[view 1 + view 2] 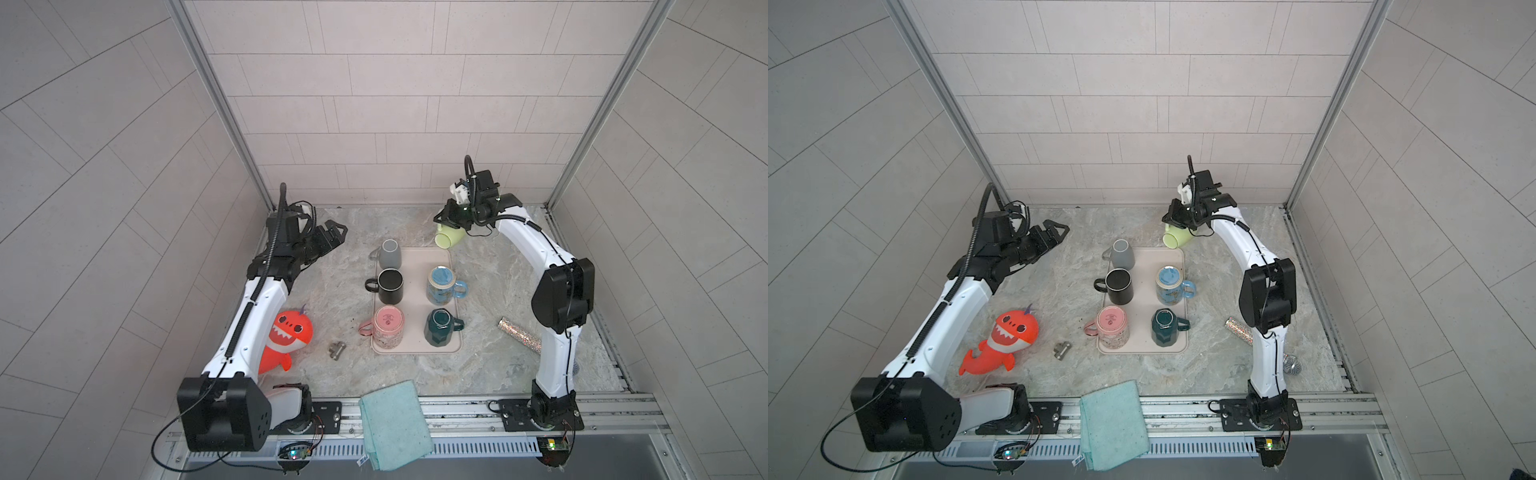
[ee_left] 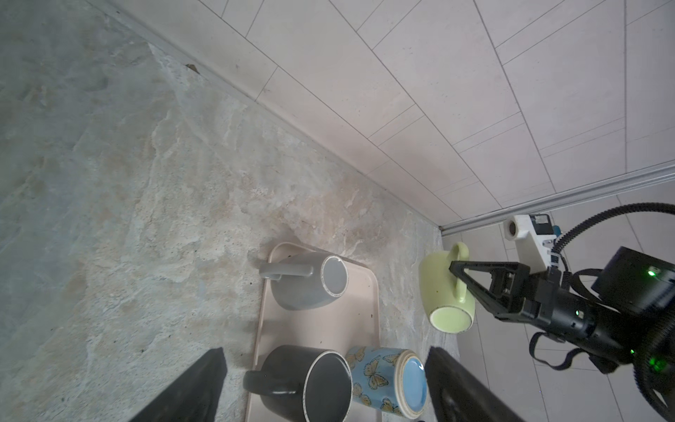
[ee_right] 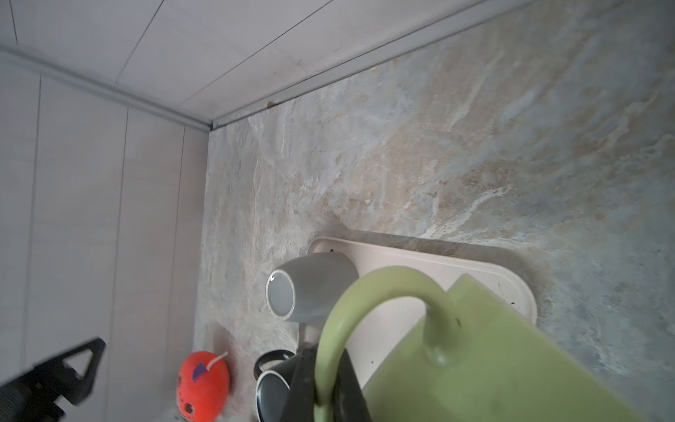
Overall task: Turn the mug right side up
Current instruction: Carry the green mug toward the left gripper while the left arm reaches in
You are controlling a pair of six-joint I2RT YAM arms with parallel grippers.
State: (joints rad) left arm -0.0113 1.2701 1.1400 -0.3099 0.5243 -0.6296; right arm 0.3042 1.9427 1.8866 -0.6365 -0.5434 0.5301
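While the light green mug (image 1: 450,237) hangs tilted on its side, handle uppermost, the right claw (image 1: 446,221) sits directly above it with its fingers pinched shut on that handle. From the right wrist view the handle loop (image 3: 350,303) arches over one black finger (image 3: 310,387). The mug is at the far right corner of the beige tray (image 1: 415,299), just past its rim, and I cannot tell whether its lower end touches the stone tabletop (image 1: 332,299). On the tray nearest it stands a grey mug (image 1: 390,253), base up, with a black mug (image 1: 390,285) and a blue butterfly mug (image 1: 442,286) one row closer. Well apart, over the far left of the table, the left claw (image 1: 336,232) is spread wide with nothing between its fingers.
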